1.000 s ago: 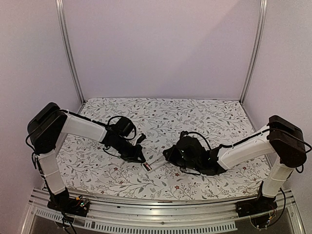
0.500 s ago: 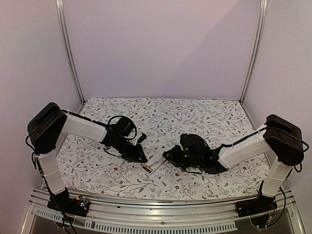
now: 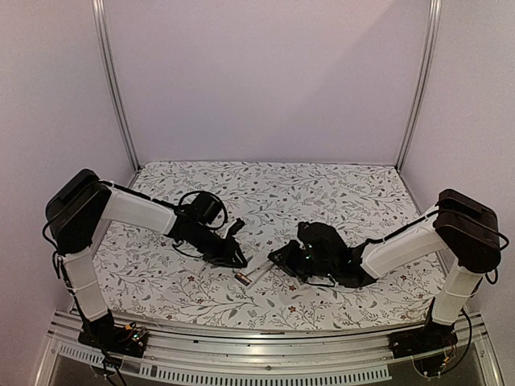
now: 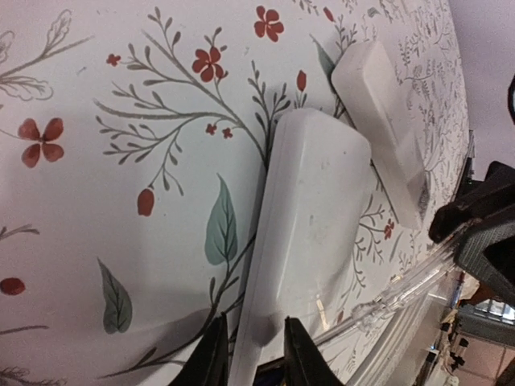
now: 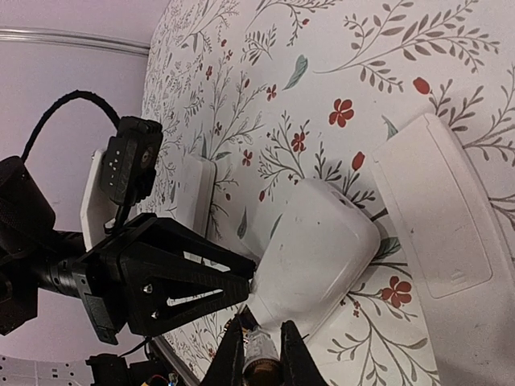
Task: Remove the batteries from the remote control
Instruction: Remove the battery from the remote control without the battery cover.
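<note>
Held by the right hand above the flowered bench (image 3: 338, 197) between the two arms, the white remote (image 4: 310, 233) shows a battery at its open left end. From above, the dark hands cover most of it. Only a pale sliver shows between them, with one battery (image 3: 241, 278), reddish and dark, at its left end just below the left hand.

The left hand (image 4: 256, 363) shows only its fingertips in its own view, cut off by the bottom edge. They stand a little apart with the remote's narrow end filling the gap; whether they press it or merely flank it cannot be told. A loose white cover (image 4: 385, 141) lies just beside the remote's far end.

The right hand (image 5: 259, 358) is closed down to a narrow slot, its tips also clipped by the frame. In that slot sit the remote's end and, below it, a dark battery with a metal cap, half out of view. It pinches the remote, but whether this battery is the one seen from above is unclear.
</note>
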`<control>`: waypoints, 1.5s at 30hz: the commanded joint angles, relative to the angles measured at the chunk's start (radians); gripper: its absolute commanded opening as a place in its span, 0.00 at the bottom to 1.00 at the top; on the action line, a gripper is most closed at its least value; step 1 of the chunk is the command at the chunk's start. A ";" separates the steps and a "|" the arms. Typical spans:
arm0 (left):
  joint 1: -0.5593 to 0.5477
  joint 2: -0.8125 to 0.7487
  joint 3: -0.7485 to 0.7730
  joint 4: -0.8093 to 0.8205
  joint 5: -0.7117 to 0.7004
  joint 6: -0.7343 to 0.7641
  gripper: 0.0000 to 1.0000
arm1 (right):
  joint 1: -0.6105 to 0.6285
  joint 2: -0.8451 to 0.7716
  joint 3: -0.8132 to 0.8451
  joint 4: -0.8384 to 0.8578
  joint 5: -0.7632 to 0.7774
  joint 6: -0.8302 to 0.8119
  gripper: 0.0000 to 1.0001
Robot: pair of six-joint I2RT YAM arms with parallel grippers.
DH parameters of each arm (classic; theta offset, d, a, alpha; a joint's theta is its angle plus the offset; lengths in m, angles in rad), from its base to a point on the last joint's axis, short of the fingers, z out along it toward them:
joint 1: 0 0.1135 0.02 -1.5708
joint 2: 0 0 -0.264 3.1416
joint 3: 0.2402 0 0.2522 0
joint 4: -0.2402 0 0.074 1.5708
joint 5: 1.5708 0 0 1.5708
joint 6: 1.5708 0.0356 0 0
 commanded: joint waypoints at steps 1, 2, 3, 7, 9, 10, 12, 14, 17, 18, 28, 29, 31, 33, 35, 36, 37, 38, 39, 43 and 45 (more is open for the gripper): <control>-0.022 0.031 -0.005 0.007 0.020 0.000 0.24 | -0.002 0.018 -0.021 0.041 -0.049 -0.006 0.00; -0.027 0.039 -0.004 0.003 0.020 0.002 0.23 | -0.002 0.017 -0.024 0.055 -0.055 -0.009 0.00; -0.031 0.046 -0.001 -0.001 0.019 0.003 0.23 | -0.004 0.015 -0.029 0.070 -0.061 -0.010 0.00; -0.044 0.074 0.012 -0.028 -0.002 0.009 0.18 | -0.007 0.006 -0.045 0.129 -0.099 -0.010 0.00; -0.044 0.082 0.014 -0.034 -0.009 0.008 0.17 | -0.008 0.002 -0.046 0.140 -0.118 -0.008 0.00; -0.044 0.084 0.014 -0.036 -0.013 0.009 0.17 | -0.010 0.002 -0.045 0.143 -0.125 -0.010 0.00; -0.044 0.090 0.015 -0.041 -0.017 0.008 0.16 | -0.011 0.002 -0.046 0.156 -0.140 -0.011 0.00; -0.044 0.092 0.017 -0.045 -0.024 0.008 0.15 | -0.014 0.001 -0.055 0.185 -0.157 -0.006 0.00; -0.046 0.092 0.018 -0.052 -0.035 0.013 0.14 | -0.020 0.000 -0.073 0.229 -0.181 0.016 0.00; -0.046 0.093 0.019 -0.055 -0.041 0.014 0.14 | -0.022 -0.002 -0.075 0.237 -0.187 0.022 0.00; -0.067 0.093 0.029 -0.079 -0.099 0.037 0.12 | -0.036 -0.015 -0.099 0.294 -0.237 0.054 0.00; -0.071 0.093 0.030 -0.083 -0.105 0.039 0.12 | -0.037 -0.018 -0.101 0.295 -0.237 0.055 0.00; -0.076 0.092 0.034 -0.086 -0.115 0.042 0.12 | -0.040 -0.024 -0.100 0.295 -0.236 0.055 0.00; -0.077 0.092 0.035 -0.086 -0.116 0.043 0.11 | -0.041 -0.028 -0.100 0.289 -0.232 0.051 0.00; -0.077 0.092 0.035 -0.087 -0.117 0.042 0.12 | -0.040 -0.028 -0.102 0.275 -0.226 0.046 0.00; -0.077 0.092 0.036 -0.088 -0.117 0.044 0.11 | -0.040 -0.028 -0.103 0.269 -0.223 0.043 0.00; -0.076 0.093 0.037 -0.088 -0.118 0.044 0.11 | -0.040 -0.028 -0.106 0.266 -0.222 0.040 0.00; -0.076 0.092 0.037 -0.089 -0.120 0.044 0.11 | -0.041 -0.027 -0.108 0.263 -0.222 0.038 0.00; -0.076 0.092 0.037 -0.089 -0.122 0.043 0.11 | -0.040 -0.027 -0.109 0.259 -0.225 0.036 0.00; -0.076 0.089 0.041 -0.090 -0.125 0.045 0.11 | -0.039 -0.037 -0.109 0.218 -0.226 0.019 0.00; -0.076 0.085 0.041 -0.090 -0.128 0.045 0.11 | -0.039 -0.061 -0.109 0.181 -0.210 -0.005 0.00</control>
